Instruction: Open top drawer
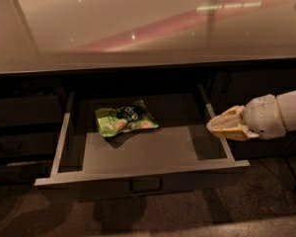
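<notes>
— Where is the top drawer (138, 171)?
— Pulled far out from under the glossy countertop (138, 28), its grey floor in full sight. Its small loop handle (146, 185) sits at 6 o'clock on the front.
— Anything in it?
— A green snack bag (126, 118), lying flat towards 10 o'clock on the drawer floor.
— And the gripper (213, 127)?
— At 3 o'clock of the drawer, over the pale right side rail (206, 104), tip pointing to 9 o'clock. I cannot tell whether it touches the rail. Its pale fingers lie together in a wedge, with nothing between them. The white arm (286, 113) comes in from 3 o'clock.
</notes>
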{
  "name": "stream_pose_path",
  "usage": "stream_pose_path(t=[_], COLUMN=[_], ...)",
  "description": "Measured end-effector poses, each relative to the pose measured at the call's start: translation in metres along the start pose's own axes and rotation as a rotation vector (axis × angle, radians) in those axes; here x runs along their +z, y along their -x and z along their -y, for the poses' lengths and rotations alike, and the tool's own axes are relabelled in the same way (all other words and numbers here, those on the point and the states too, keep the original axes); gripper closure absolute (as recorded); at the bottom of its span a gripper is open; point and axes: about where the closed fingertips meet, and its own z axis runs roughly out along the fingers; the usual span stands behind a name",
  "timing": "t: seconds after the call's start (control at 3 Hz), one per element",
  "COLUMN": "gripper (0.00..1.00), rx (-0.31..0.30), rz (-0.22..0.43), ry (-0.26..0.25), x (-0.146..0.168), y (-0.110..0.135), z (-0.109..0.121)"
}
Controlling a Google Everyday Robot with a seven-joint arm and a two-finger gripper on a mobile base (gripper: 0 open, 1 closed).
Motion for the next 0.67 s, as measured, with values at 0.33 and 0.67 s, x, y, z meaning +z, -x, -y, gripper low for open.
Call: stream_pose_path(t=[0.33,0.67], gripper=[1.0,1.0], rx=[-0.024,0.05], rz=[-0.118,-0.278], ry=[-0.035,-0.042], x=[0.012,0.034], y=[0.003,-0.04], z=[0.0,0.018])
